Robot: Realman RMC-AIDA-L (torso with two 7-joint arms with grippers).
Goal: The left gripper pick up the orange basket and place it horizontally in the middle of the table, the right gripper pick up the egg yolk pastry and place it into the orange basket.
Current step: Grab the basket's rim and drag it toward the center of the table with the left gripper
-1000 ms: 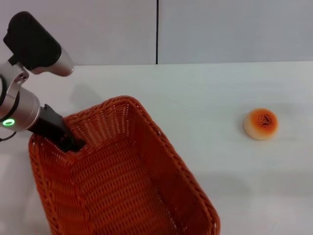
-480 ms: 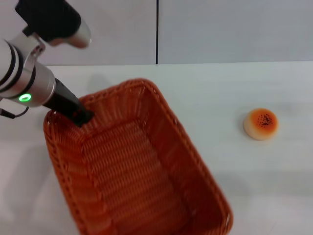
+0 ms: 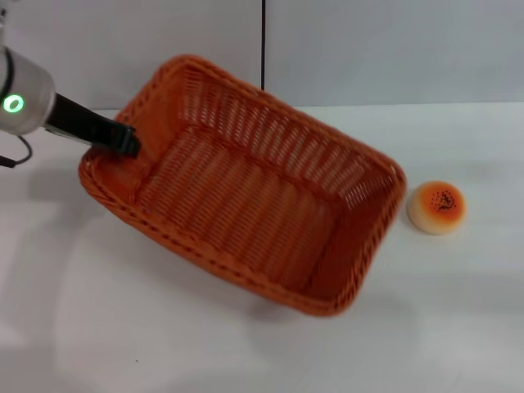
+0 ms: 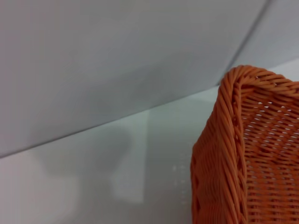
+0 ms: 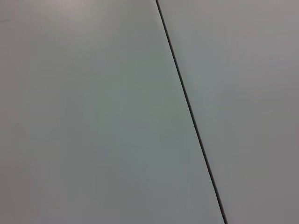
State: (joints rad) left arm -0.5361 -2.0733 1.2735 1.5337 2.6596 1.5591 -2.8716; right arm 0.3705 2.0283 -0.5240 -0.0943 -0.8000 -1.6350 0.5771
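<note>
**Basket up, tilted, swung across mid-table**

Held aloft at the head view's left: orange basket (image 3: 246,205), pinched by its short-end rim in the left gripper (image 3: 123,142), slim dark fingers clamped over the braided edge, one side inside the wall. Tilted hard, open mouth tipped toward the camera, long axis running from upper left down to lower right. Lower right corner hanging low over the table (image 3: 164,344), shadow pooled beneath; cannot tell whether that corner touches the surface. Green light glowing on the silver wrist at the far left edge.

Off to the right, resting alone on the white top: egg yolk pastry (image 3: 436,207), browned dome up, dark sesame specks in the middle. Just beside the basket's right corner, a narrow strip of table between them, no contact.

From the left wrist camera: one braided corner of the basket (image 4: 243,154) close up, pale tabletop and grey wall behind.

From the right wrist camera: nothing but grey wall panels (image 5: 93,116) with a dark seam (image 5: 191,116). Right gripper out of sight everywhere, so no call on its fingers.
</note>
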